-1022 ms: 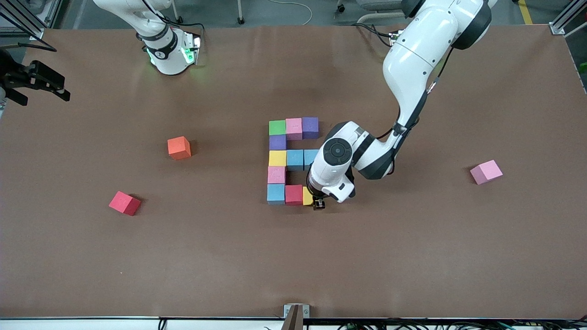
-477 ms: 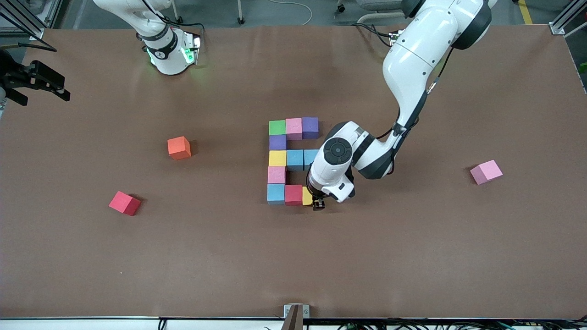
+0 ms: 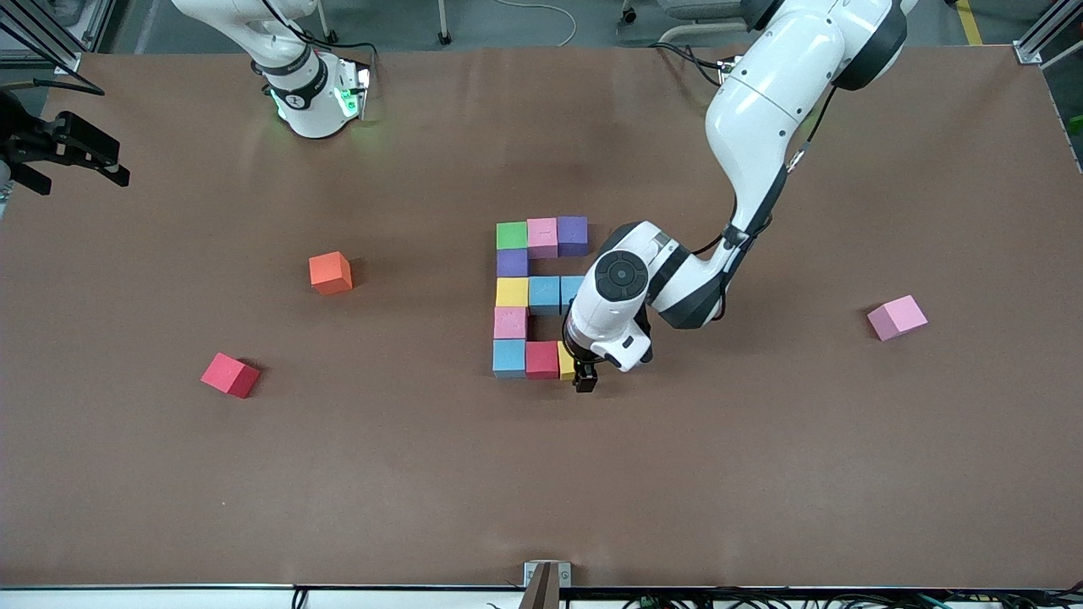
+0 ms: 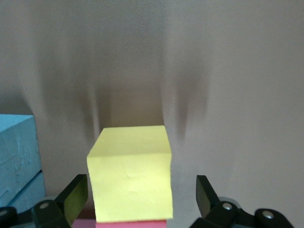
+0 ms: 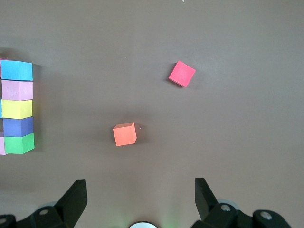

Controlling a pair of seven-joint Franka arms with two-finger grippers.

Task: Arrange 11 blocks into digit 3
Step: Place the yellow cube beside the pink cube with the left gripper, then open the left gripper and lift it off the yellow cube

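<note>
The digit 3 (image 3: 541, 296) stands mid-table as touching cubes: a green, pink and purple bar, a purple link, a yellow, blue and blue bar, a pink link, then blue, red and yellow. My left gripper (image 3: 584, 374) is low over the end yellow cube (image 3: 565, 362). In the left wrist view this yellow cube (image 4: 130, 178) sits between the open fingers (image 4: 76, 194), with a gap on each side, and abuts the red cube (image 4: 130, 224). My right gripper (image 5: 140, 199) is open and empty, waiting high over the right arm's end.
An orange cube (image 3: 331, 272) and a loose red cube (image 3: 230, 375) lie toward the right arm's end; both also show in the right wrist view, orange cube (image 5: 125, 134) and red cube (image 5: 182, 73). A loose pink cube (image 3: 897, 317) lies toward the left arm's end.
My left hand has shifted very slightly over the yellow cube. The cubes and the right arm have not visibly moved.
</note>
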